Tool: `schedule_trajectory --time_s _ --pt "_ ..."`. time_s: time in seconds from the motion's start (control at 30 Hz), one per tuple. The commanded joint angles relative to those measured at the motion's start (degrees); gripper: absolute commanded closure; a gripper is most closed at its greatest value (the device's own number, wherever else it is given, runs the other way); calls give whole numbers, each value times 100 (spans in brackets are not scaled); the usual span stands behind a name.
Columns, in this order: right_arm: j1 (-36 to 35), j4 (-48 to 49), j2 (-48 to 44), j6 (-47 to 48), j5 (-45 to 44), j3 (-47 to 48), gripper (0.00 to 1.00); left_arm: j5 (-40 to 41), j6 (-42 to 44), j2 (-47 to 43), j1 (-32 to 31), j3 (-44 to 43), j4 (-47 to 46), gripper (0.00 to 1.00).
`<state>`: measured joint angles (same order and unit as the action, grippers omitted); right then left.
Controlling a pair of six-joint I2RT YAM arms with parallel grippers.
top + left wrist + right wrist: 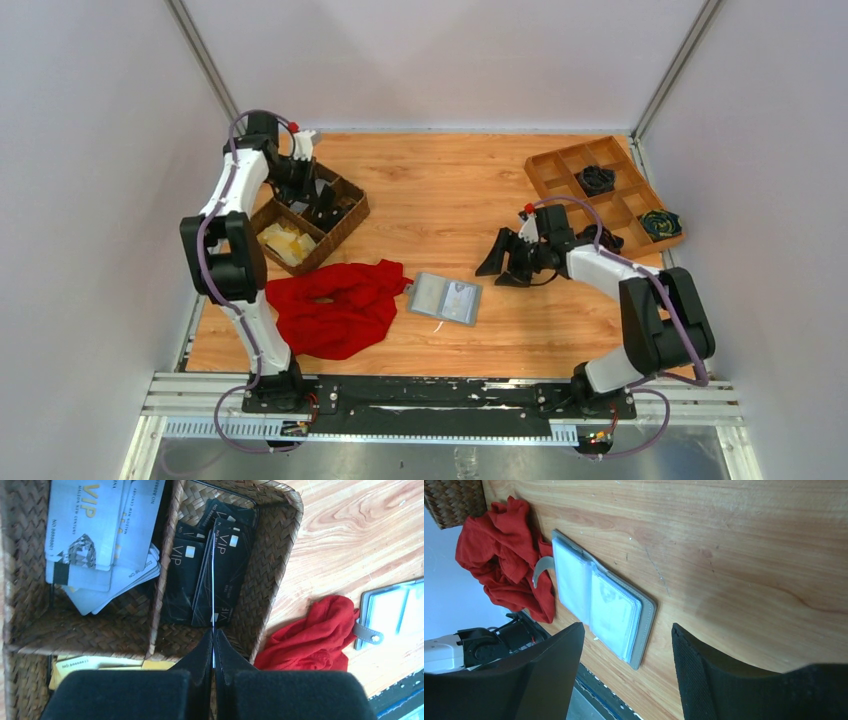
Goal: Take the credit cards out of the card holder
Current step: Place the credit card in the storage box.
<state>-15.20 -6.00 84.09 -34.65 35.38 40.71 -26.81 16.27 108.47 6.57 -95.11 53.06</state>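
Note:
The grey card holder (445,297) lies open on the table, clear sleeves up, its tab toward the red cloth; it also shows in the left wrist view (395,612) and the right wrist view (604,610). My left gripper (305,185) hangs over the wicker basket, shut (213,632) on a thin card (213,580) seen edge-on above the compartment of black VIP cards (200,575). My right gripper (505,262) is open and empty (628,626), hovering just right of the holder.
The wicker basket (345,225) at the back left holds silver cards (95,535), black cards and yellow cards (285,243) in separate compartments. A red cloth (335,305) lies left of the holder. A wooden divided tray (560,175) with dark objects stands at the back right.

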Motion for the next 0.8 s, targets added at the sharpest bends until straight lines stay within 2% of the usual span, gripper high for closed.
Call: schedule_trajectory --time_s 0.0,0.13,0.37,0.77 --pt "79 -110 233 46 153 132 32 -362 380 302 -13 -292 368 100" --pt "79 -14 346 -5 176 91 32 -528 487 583 -201 -398 460 100" --pt "76 189 539 -125 257 77 33 -295 434 1124 -419 -517 513 100" --pt "74 307 653 -148 321 79 33 -138 313 1243 -459 -623 521 100"
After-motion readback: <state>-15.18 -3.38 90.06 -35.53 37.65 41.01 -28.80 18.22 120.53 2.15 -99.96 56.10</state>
